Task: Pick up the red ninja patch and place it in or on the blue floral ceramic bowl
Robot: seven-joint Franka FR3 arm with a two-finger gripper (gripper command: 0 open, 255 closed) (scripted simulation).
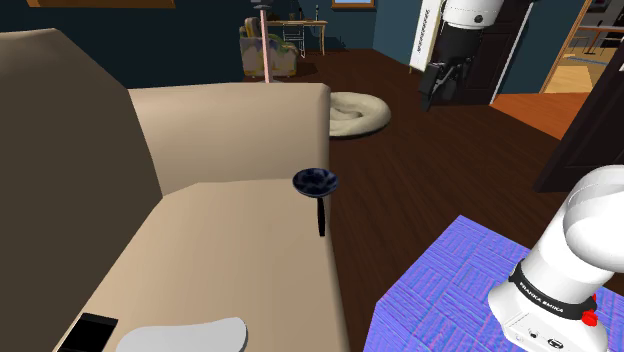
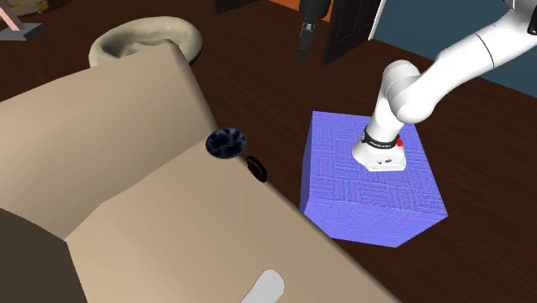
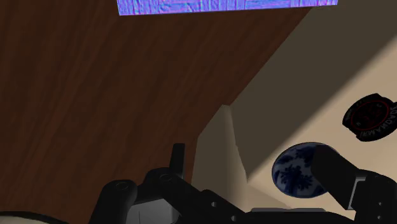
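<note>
Shoulder view: blue-patterned bowl upright at the edge of the beige sofa; the round dark patch with a red rim sits outside it, just beside at 6 o'clock. Gripper, fingers apart and holding nothing, hangs at the bowl's 2 o'clock over the dark wood floor, near a pale round cushion; purple stand at 4 o'clock

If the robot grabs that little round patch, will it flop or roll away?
The patch looks thin and flat, so probably light. It seems to stand on its edge on the sofa seat, so a nudge could tip or roll it. Whether it bends, I can't tell.
</note>
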